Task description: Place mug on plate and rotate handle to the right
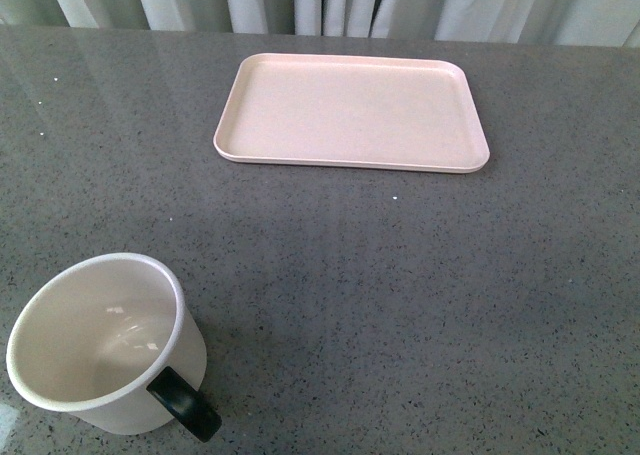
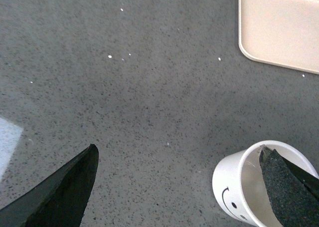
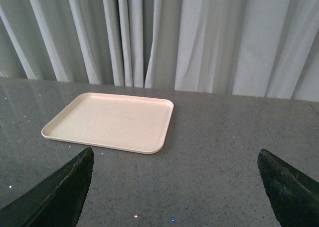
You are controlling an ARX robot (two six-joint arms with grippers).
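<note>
All views share the plate — front and left wrist downward, right level.

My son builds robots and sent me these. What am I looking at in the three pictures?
It is a robot with two arms, each ending in a two-fingered gripper. The front picture comes from a camera on its body: a grey table, a white mug with a black handle near, a bare pink plate farther back. The other two come from wrist cameras; the dark wedges are fingers. The left gripper is open by the mug, the right gripper open, facing the plate and a curtain. Nothing is held.
</note>
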